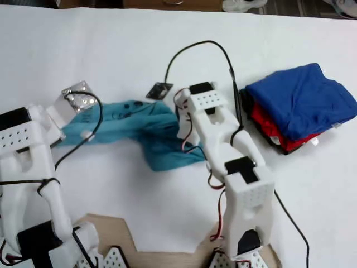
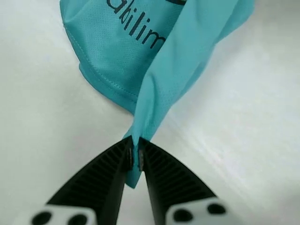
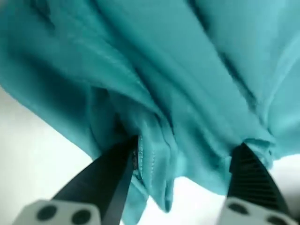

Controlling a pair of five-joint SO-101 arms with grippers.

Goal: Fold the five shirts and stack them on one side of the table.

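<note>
A teal shirt (image 1: 145, 125) lies crumpled in the middle of the white desk (image 1: 111, 50).
The left gripper (image 2: 134, 157) is pinched tight on a thin edge of the teal shirt. The right gripper (image 3: 185, 154) is wide open, with bunched folds of the shirt between its jaws. The folded shirts (image 1: 301, 100) sit stacked at the right, blue on top.

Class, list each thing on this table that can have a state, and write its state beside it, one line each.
Teal shirt, unfolded and crumpled.
Left hand, shut on the teal shirt's edge.
Right hand, open, straddling teal fabric.
Blue shirt, folded, lying on top.
Red shirt, folded, under the blue one.
</note>
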